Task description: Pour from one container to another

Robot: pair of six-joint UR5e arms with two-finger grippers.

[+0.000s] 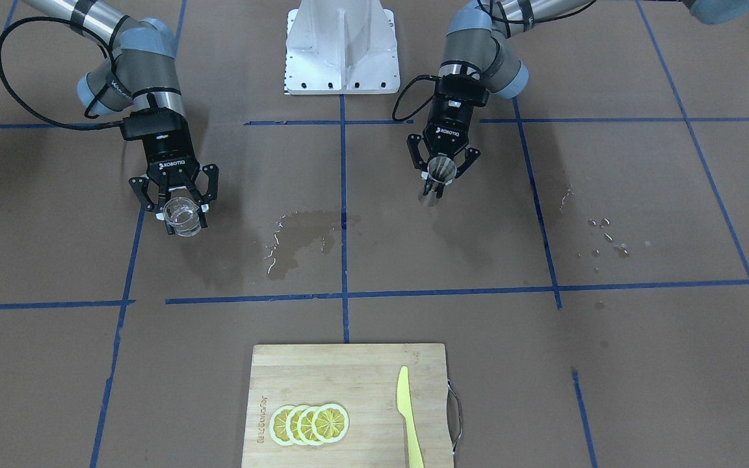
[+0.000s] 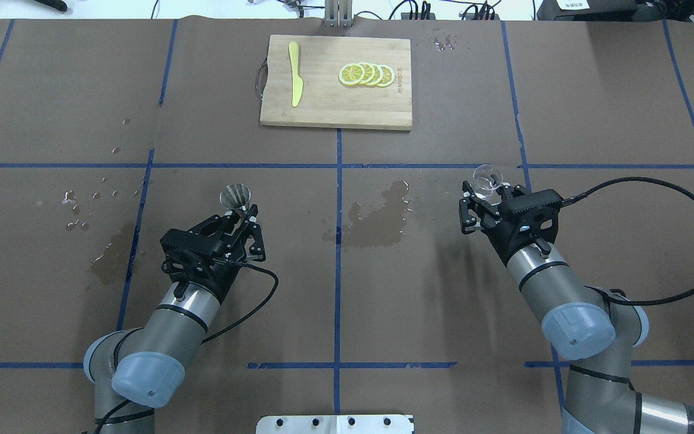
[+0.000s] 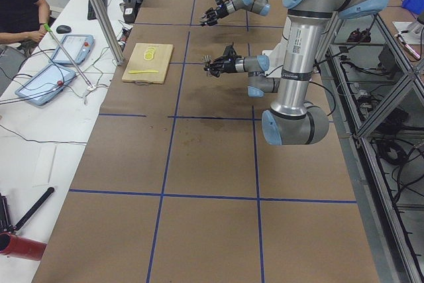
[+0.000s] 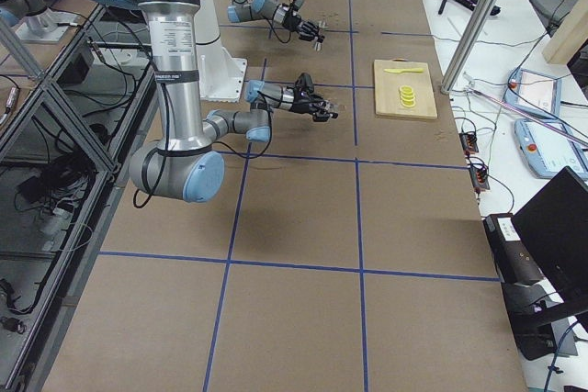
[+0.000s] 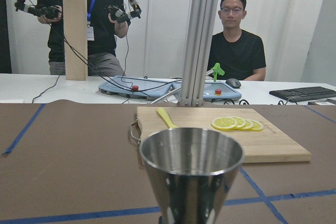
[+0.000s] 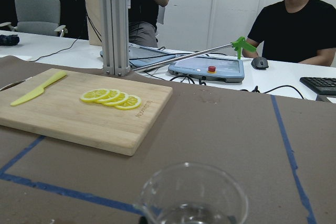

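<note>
Brown table (image 2: 443, 271) has a wet patch (image 2: 383, 217). My right gripper (image 2: 482, 196) grips the cup (image 2: 487, 179) and my left gripper (image 2: 241, 217) grips the jigger (image 2: 235, 196), both held up, well apart. I think the pour is not started: I must bring them together and tip the cup.

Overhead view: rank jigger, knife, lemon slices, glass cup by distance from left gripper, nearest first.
1. Jigger, held in the left gripper.
2. Knife, cutting board's left side.
3. Lemon slices, board's right side.
4. Glass cup, in the right gripper.
</note>
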